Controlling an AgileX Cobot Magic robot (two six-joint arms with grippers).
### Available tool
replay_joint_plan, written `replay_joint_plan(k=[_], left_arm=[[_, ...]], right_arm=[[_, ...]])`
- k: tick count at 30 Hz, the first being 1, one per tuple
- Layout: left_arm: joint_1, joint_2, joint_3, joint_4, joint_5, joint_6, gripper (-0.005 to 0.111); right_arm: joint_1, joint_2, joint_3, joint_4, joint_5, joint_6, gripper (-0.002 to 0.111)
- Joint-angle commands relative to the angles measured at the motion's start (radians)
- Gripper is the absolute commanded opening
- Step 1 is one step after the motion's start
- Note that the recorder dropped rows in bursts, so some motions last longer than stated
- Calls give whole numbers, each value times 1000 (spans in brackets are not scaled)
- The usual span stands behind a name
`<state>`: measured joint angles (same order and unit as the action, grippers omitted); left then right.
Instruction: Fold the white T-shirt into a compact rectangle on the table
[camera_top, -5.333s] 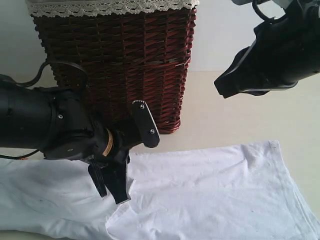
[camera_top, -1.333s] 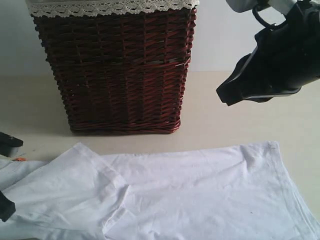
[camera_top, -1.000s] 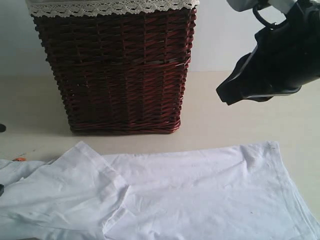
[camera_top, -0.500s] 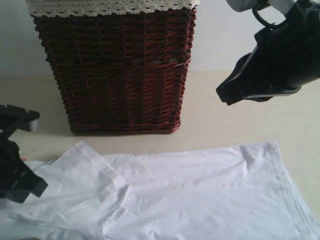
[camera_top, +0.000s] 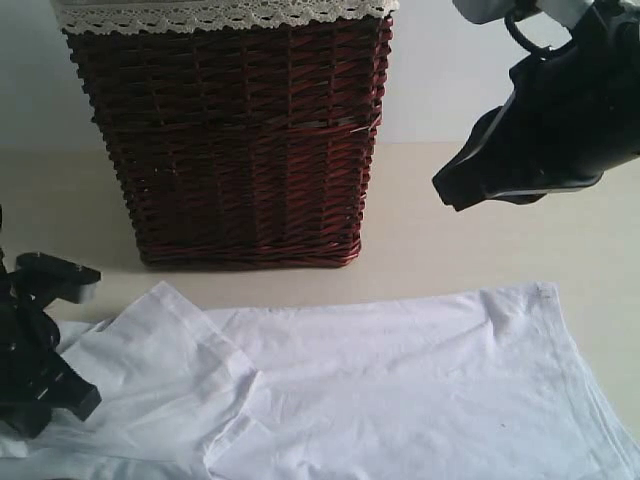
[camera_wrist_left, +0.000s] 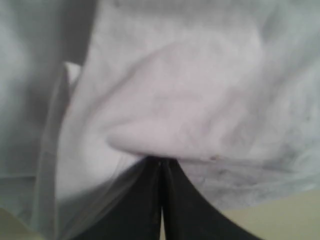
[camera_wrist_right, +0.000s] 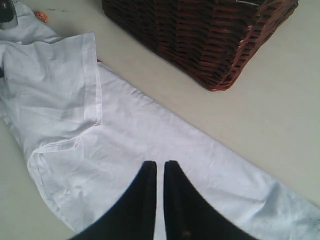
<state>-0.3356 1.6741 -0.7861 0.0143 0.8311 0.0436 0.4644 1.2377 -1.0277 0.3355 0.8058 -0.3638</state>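
**A:** Exterior view first. Where do we stand?

**B:** The white T-shirt (camera_top: 400, 380) lies flat on the table (camera_top: 450, 250), in front of the wicker basket (camera_top: 240, 150). Our left gripper (camera_top: 40, 345) is down at the shirt's left end. Our right gripper (camera_top: 455, 192) hangs raised, well apart from the cloth.

**A:** Which way does the shirt run?

**B:** Its long axis goes across that view, roughly parallel to the basket's front. The hem (camera_top: 575, 360) is at the right, so we judge the neck end points left, toward our left gripper. One sleeve (camera_top: 160, 360) lies turned in over the body.

**A:** And the left wrist view?

**B:** The fingertips (camera_wrist_left: 145, 210) are pressed together, with a fold of white cloth bunched right at them. We read that as a pinch on the shirt.

**A:** So how do we make this fold well?

**B:** We'd lift only enough to clear the layer beneath. Then we'd carry that end along the long axis toward the hem, keeping the edges square and the sleeve tucked. A thin pinch may slip, so no jerks.

**A:** Right wrist view?

**B:** Our right fingers (camera_wrist_right: 145, 200) are closed to a sliver and hold nothing, looking down on the shirt. The orange label (camera_wrist_right: 42, 16) shows at the far neck end. We could bring that arm down to pin the crease.
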Motion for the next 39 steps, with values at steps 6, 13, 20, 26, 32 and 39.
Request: replay_joint_plan(k=[6,13,20,26,32,39], left_arm=[[194,-243,-12,33,20,-89,26],[396,-244,96,1,-86,-130,66],[396,-111,100,-96,-150,-110,83],[452,-125,73,-163,-165,-69,83],[573,-129,70,-583,-62,350,83],[640,-83,95,-637,-57,424,84]], right_arm=[[1,-6,-7,-2,11,0,8],[1,-39,-7,-3,15,0,8],[1,-65,-7,-3,15,0,8],[1,-65,-7,-3,15,0,8],[1,-65,-7,-3,15,0,8],[1,-65,-7,-3,30,0,8]])
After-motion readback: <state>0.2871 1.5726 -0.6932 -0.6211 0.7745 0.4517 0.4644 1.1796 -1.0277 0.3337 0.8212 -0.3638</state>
